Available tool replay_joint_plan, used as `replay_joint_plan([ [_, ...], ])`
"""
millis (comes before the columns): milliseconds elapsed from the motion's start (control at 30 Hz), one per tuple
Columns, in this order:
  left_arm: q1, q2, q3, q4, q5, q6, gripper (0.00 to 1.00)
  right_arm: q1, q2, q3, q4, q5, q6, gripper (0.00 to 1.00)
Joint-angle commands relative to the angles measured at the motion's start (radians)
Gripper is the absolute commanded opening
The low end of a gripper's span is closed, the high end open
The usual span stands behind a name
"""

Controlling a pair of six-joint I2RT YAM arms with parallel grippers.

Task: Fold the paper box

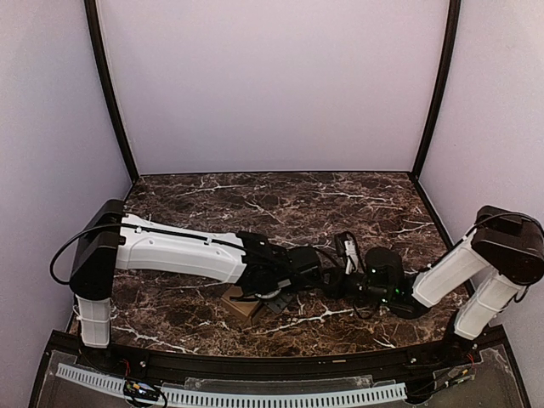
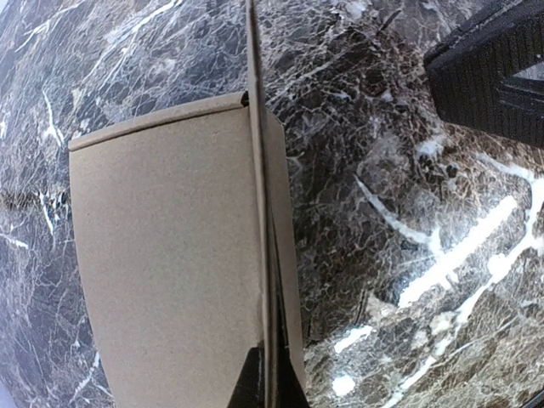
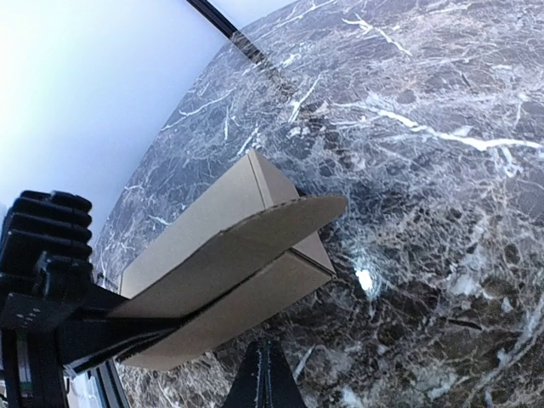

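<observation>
At six o'clock on the table [image 1: 255, 204] lies the paper box [image 1: 242, 303] — likely light, flimsy card best held by flap edges — its scalloped flap [image 3: 255, 238] pinched by the left gripper [image 2: 265, 384], the right gripper [image 3: 264, 376] pressed together, empty.

From above, the box [image 1: 240, 303] is only a tan corner peeking from under the left arm [image 1: 183, 252]. Left wrist: it runs off the bottom edge. Right wrist: one end disappears behind the left gripper [image 3: 140, 330].
</observation>
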Motion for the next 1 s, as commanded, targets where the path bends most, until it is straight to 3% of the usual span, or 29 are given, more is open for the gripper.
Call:
replay_joint_plan([
  [0, -0.009, -0.007, -0.078, 0.050, 0.179, 0.122, 0.01, -0.008, -0.080, -0.060, -0.040, -0.009, -0.034, 0.00],
  [433, -0.012, -0.157, -0.190, 0.102, 0.321, 0.388, 0.01, -0.008, -0.492, -0.019, -0.521, 0.015, -0.227, 0.00],
  [733, -0.052, -0.212, -0.256, 0.097, 0.282, 0.487, 0.01, -0.012, -0.397, 0.102, -0.568, -0.128, -0.313, 0.00],
  [967, -0.105, -0.240, -0.294, 0.095, 0.165, 0.552, 0.01, -0.049, -0.294, 0.136, -0.545, -0.416, -0.360, 0.00],
])
